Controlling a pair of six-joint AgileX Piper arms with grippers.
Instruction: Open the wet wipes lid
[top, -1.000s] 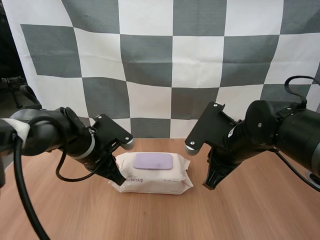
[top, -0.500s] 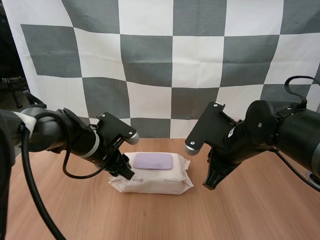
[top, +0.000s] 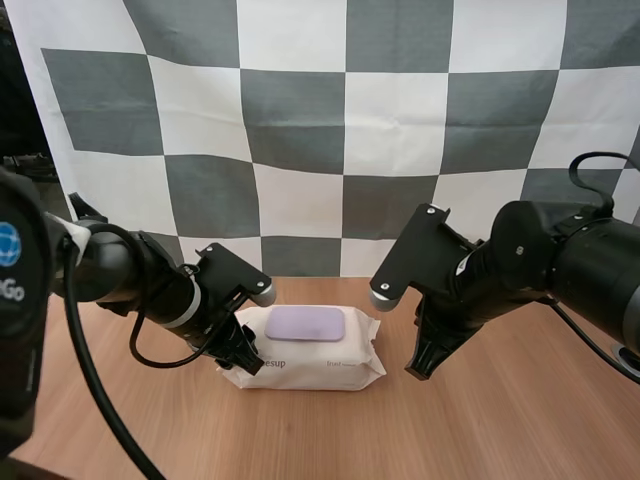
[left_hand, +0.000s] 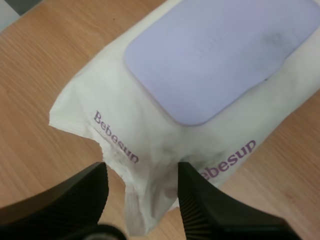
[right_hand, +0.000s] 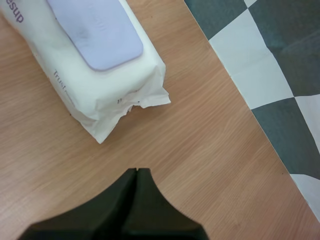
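The left jaws stand wide apart, straddling the crimped end seam of the pack of wet wipes (left_hand: 150, 145). The right jaws are pressed together on nothing, over bare counter (right_hand: 210, 150) just off the pack's other end. A pinch on that thin seam alone would likely only crumple it, letting the pack slide or lift. The pack is soft and white. Its lilac lid (left_hand: 220, 55) lies flat and closed beyond the left jaws.

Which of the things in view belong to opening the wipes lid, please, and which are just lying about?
Part of the job: pack of wet wipes; its purple lid; left gripper, open at the pack's end; right gripper, shut, apart from the pack.
Just there: table.
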